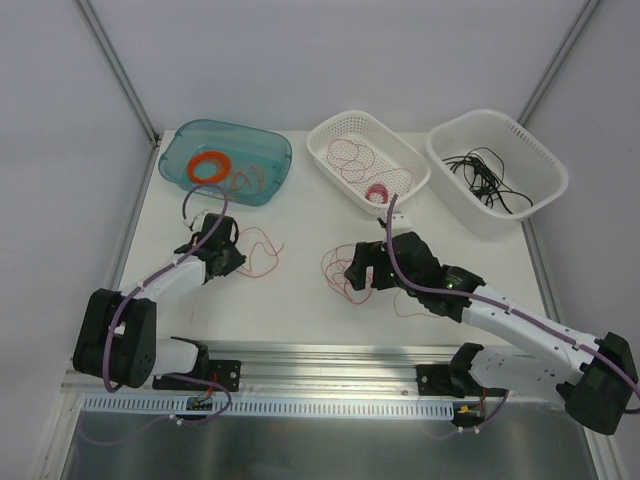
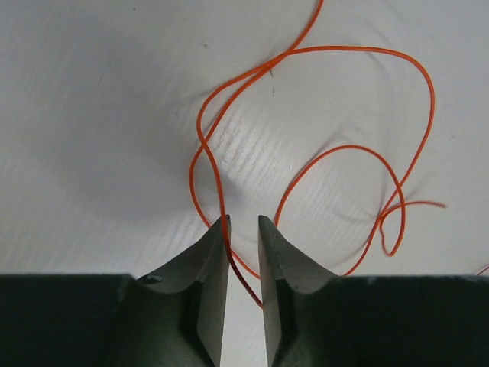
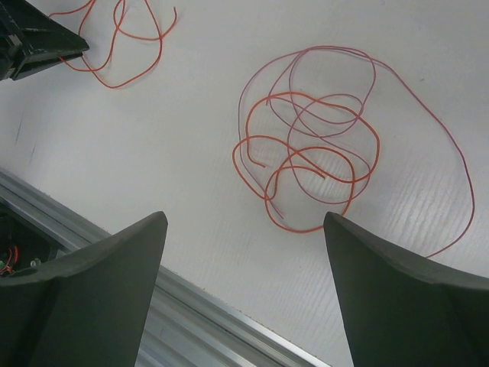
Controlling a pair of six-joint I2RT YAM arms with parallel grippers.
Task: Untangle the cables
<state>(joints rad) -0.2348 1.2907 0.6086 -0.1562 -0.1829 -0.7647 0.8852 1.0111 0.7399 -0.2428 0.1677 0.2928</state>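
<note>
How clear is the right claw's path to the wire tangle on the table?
Probably clear, yes: the right claw hangs open just short of the orange-and-pink wire tangle, and nothing visible lies between them.

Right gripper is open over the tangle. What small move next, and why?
Probably lower the right gripper onto an outer loop of the tangled pile of thin red and orange wires and close. Its jaws stand wide and empty above that pile, while the left gripper has jaws barely parted around a separate thin orange wire.
</note>
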